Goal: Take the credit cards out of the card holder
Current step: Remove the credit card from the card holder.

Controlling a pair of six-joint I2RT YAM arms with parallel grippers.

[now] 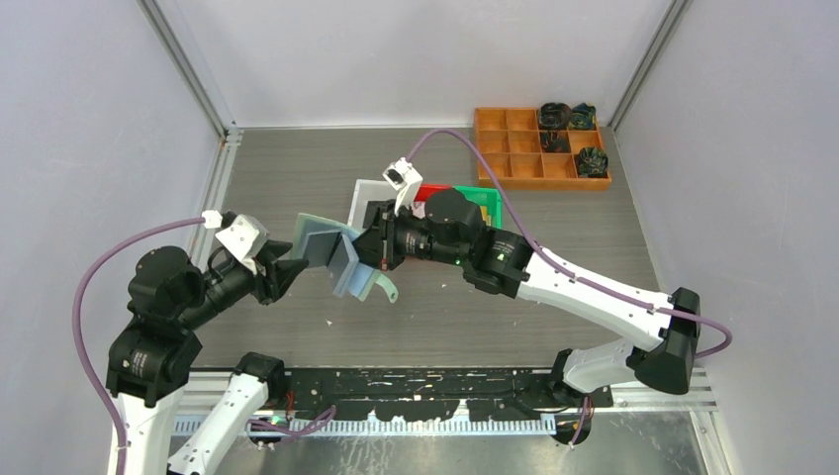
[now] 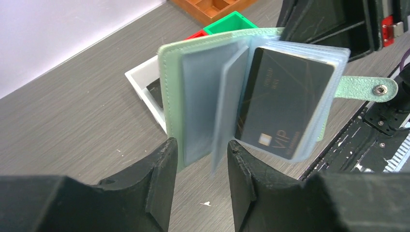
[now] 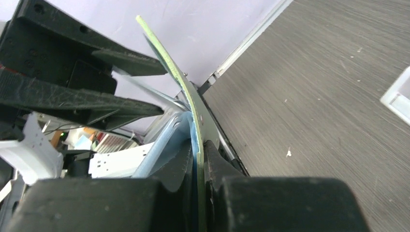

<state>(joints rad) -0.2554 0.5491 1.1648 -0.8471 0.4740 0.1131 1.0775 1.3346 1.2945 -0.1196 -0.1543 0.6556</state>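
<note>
The card holder (image 2: 170, 82), a mint-green wallet with translucent pockets, hangs open above the table between both arms. My right gripper (image 3: 199, 145) is shut on its green cover (image 3: 192, 101). A black card (image 2: 283, 106) printed VIP sits in one pocket, and the snap strap (image 2: 372, 88) sticks out to the right. My left gripper (image 2: 202, 157) is open just below the holder's lower edge. A loose pocket leaf (image 2: 221, 135) hangs down between its fingertips, apart from both. From above, the holder (image 1: 331, 252) lies between the left gripper (image 1: 294, 267) and the right gripper (image 1: 379, 247).
A white bin (image 2: 140, 79) with a dark card (image 2: 154, 93) in it stands behind the holder, with a red bin (image 1: 432, 191) and a green bin (image 1: 487, 203) beside it. An orange compartment tray (image 1: 524, 148) with dark items sits at the back right.
</note>
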